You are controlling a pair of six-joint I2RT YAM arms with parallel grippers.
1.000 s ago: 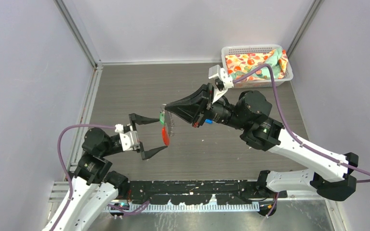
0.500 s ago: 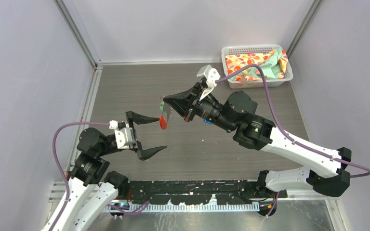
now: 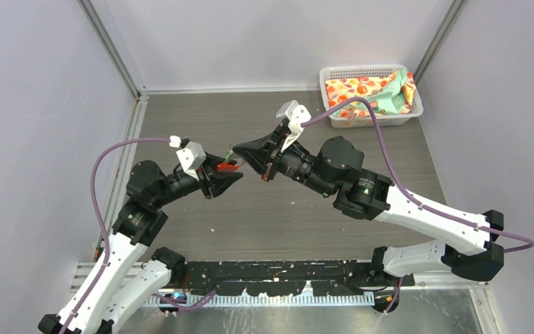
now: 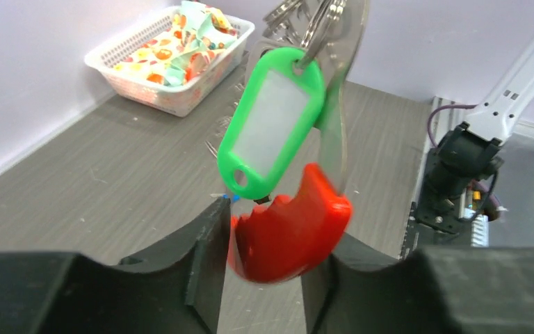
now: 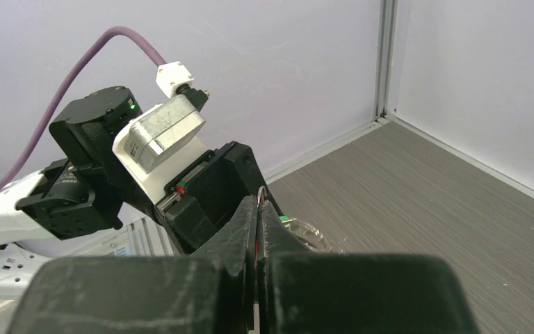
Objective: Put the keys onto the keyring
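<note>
The keyring hangs in the air between the two arms: a thin wire ring point(image 4: 314, 24) with a red-handled metal blade point(image 4: 292, 233) point(image 3: 228, 165). My right gripper point(image 3: 237, 148) point(image 5: 259, 202) is shut on the wire, which pokes out at its tips. A green key point(image 4: 271, 132) point(image 3: 231, 152) tag with a white window hangs on the ring; silver keys hang beside it. My left gripper point(image 3: 229, 171) point(image 4: 271, 233) is closing in on the red handle, a finger on each side. A small blue bit point(image 4: 232, 198) peeks past the left fingertip; I cannot tell what it is.
A white basket point(image 3: 334, 73) point(image 4: 131, 50) with patterned cloth stands at the back right corner. Walls close in on three sides. The right arm's base point(image 4: 459, 153) sits at the near edge, and purple cables loop over both arms.
My left arm moved toward the back to the keyring, and its jaws narrowed from wide open onto the red handle. The right gripper sank a little with the ring.
</note>
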